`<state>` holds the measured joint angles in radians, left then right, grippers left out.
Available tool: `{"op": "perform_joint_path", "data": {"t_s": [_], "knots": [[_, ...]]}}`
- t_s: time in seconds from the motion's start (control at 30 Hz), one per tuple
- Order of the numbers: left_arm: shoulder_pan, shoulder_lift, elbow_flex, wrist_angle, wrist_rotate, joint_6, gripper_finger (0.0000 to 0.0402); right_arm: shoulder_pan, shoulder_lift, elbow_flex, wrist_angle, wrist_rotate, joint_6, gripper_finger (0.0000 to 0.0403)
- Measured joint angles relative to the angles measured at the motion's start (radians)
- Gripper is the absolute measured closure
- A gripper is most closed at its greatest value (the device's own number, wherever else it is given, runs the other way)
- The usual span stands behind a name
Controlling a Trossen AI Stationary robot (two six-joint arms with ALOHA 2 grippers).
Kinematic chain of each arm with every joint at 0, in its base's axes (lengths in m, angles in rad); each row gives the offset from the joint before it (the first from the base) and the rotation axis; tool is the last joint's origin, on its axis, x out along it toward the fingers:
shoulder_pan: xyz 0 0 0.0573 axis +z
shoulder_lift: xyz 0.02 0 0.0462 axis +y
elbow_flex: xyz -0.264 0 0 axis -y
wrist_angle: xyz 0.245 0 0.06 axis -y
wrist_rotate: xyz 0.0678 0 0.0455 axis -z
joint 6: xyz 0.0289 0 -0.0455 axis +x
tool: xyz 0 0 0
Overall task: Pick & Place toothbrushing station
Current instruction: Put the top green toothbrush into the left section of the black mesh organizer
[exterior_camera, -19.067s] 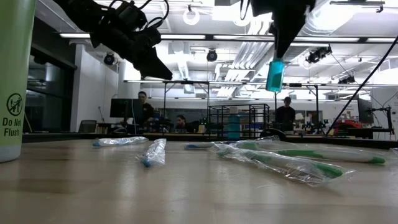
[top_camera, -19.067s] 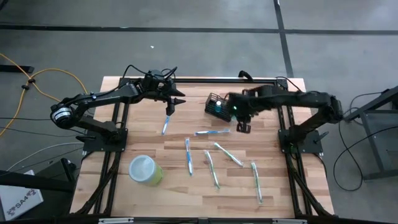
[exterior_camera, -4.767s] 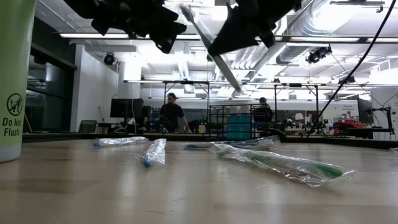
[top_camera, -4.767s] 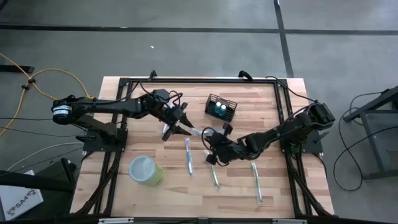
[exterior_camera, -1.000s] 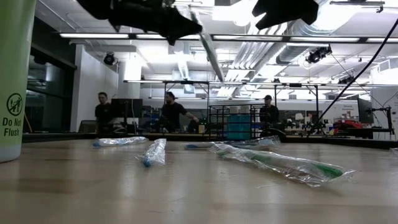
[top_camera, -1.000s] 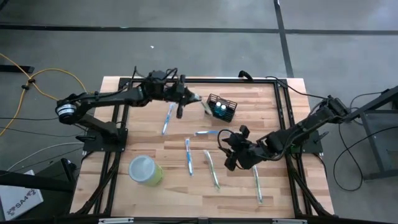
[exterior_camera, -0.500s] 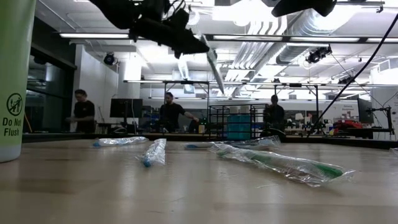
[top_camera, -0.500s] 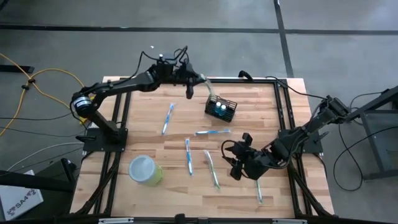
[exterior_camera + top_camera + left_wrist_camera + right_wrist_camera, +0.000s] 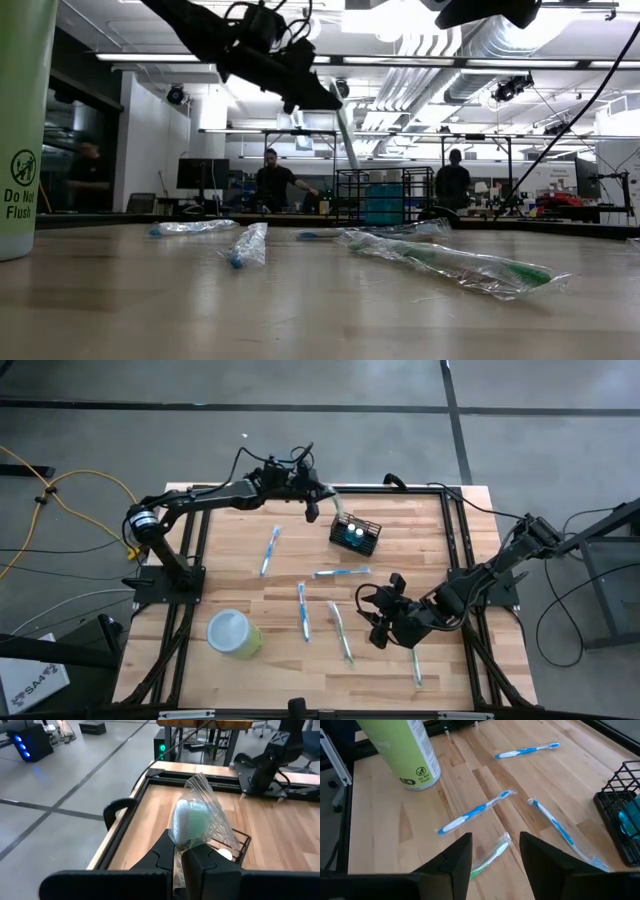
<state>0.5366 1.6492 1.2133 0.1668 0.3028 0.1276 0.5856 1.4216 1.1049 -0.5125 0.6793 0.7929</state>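
The toothbrushing station, a small black wire basket [image 9: 356, 533], stands at the table's far middle with teal items inside. Just to its left, above the table, my left gripper [image 9: 312, 508] is shut on a green toothbrush in a clear wrapper [image 9: 192, 820], whose free end slants down toward the basket [image 9: 239, 842]. My right gripper [image 9: 385, 622] hovers open at the near right over a wrapped green toothbrush [image 9: 490, 856] that lies flat on the wood and touches nothing. My left gripper pinches the wrapped toothbrush between its two fingers at the wrapper's near end [image 9: 179, 851]. The rest sticks out past the fingertips. In the low view the toothbrush [image 9: 347, 125] slants down from the fingers, lifted clear of the table and of the basket.
Several wrapped toothbrushes lie loose on the wood: blue ones [image 9: 270, 550], [image 9: 340, 572], [image 9: 303, 610] and two green ones [image 9: 413, 653]. A light-green cup [image 9: 233, 632] stands at the near left. A black frame rail [image 9: 120, 812] runs along the table's edges. People show in the room beyond.
My left gripper has moved toward the far edge and to the right, closer to the basket, and now holds the wrapped toothbrush. My right gripper has drawn a little toward the near edge and stayed open.
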Motion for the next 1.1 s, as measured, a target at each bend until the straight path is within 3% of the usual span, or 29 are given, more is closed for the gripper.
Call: {"op": "perform_joint_path", "data": {"t_s": [0.73, 1.1], "knots": [[-0.024, 0.122, -0.001, -0.027, -0.045, 0.022, 0.0395, 0.0, 0.001, 0.0, 0.0, -0.001, 0.0, 0.0248], [-0.038, 0.123, -0.001, -0.032, -0.097, 0.063, 0.0345, 0.0, 0.001, 0.0, 0.0, -0.001, 0.0, 0.0248]]}}
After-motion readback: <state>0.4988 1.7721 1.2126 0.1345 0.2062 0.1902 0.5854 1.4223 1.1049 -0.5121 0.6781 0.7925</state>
